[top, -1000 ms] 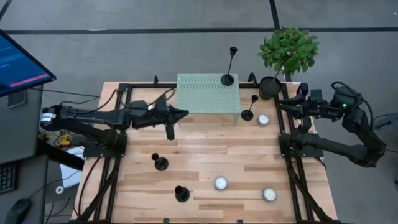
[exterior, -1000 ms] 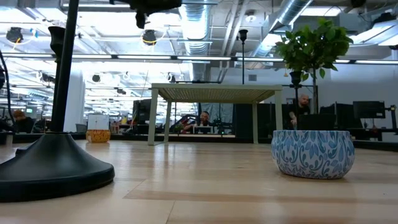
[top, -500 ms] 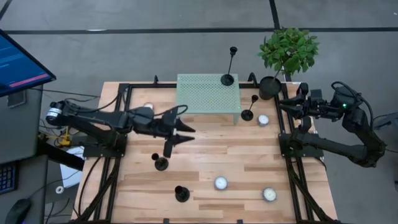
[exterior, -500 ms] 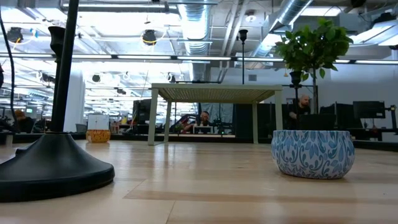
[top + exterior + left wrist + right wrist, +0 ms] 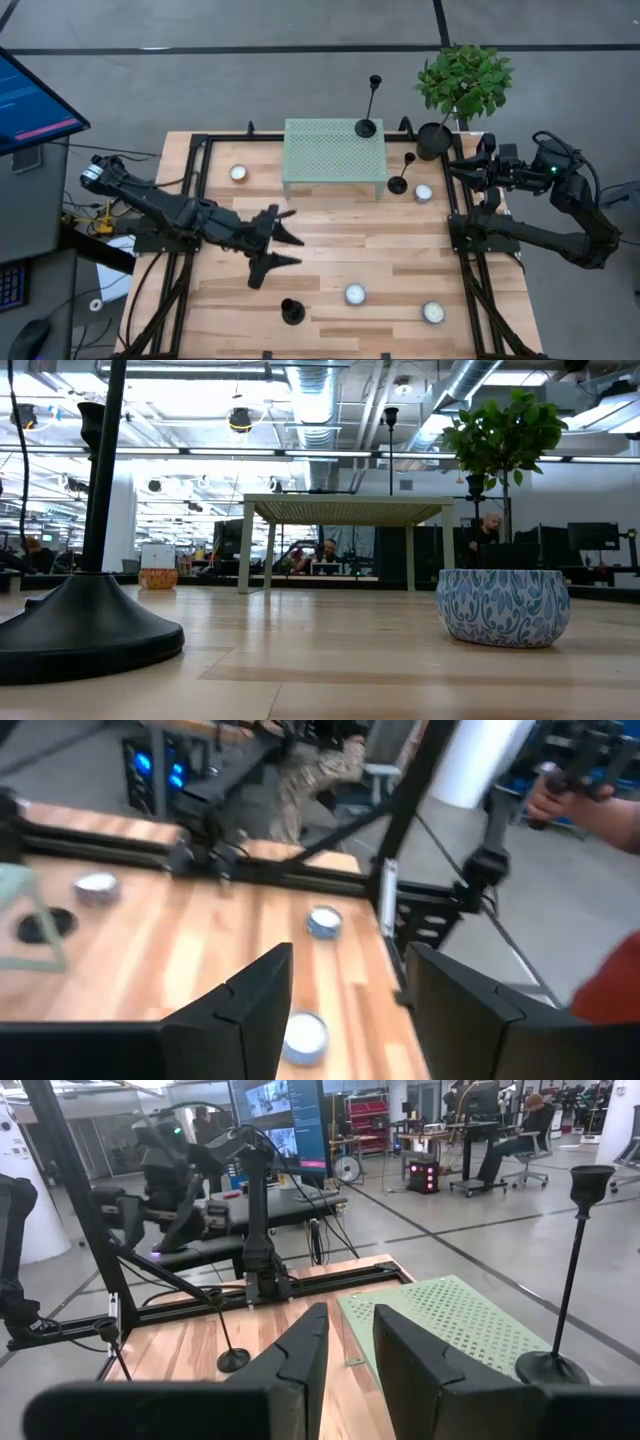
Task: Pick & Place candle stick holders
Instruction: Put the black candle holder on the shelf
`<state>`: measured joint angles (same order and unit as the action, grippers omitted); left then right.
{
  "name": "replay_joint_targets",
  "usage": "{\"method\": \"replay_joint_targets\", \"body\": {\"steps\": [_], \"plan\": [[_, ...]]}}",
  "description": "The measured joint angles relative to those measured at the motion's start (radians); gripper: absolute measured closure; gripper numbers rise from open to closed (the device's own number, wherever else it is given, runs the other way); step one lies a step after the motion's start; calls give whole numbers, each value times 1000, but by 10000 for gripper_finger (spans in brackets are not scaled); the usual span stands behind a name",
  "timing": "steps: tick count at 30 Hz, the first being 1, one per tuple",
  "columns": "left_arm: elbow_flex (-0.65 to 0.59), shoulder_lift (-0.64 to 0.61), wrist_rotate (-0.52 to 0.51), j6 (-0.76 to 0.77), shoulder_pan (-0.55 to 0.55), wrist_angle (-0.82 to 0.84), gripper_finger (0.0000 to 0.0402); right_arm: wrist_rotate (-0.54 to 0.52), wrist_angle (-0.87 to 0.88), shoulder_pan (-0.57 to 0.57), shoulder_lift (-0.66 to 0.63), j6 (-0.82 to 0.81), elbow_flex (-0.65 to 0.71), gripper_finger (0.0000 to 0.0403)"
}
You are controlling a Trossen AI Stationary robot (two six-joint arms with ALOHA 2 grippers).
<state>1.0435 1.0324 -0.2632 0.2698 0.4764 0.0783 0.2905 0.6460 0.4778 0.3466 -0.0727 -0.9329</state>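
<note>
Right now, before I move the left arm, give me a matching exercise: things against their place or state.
1 tall black metal candlestick
2 short black metal candlestick
3 black plant pot
4 left gripper

A open, above the wooden table
B on the green perforated metal riser
C holding a leafy plant
D beside that riser's right end

Pairs: 1-B, 2-D, 3-C, 4-A

Left gripper (image 5: 279,248) spread open mid-table — right gripper (image 5: 460,166) parked aside.
</note>
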Motion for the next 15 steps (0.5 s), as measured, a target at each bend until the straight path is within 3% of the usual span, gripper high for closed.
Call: {"method": "replay_joint_targets", "body": {"steps": [8, 15], "plan": [[0, 66, 2, 130, 81, 68, 205, 0, 4, 0, 0, -7, 0, 327], [0, 52, -20, 171, 121, 113, 205, 0, 4, 0, 0, -7, 0, 327]]}}
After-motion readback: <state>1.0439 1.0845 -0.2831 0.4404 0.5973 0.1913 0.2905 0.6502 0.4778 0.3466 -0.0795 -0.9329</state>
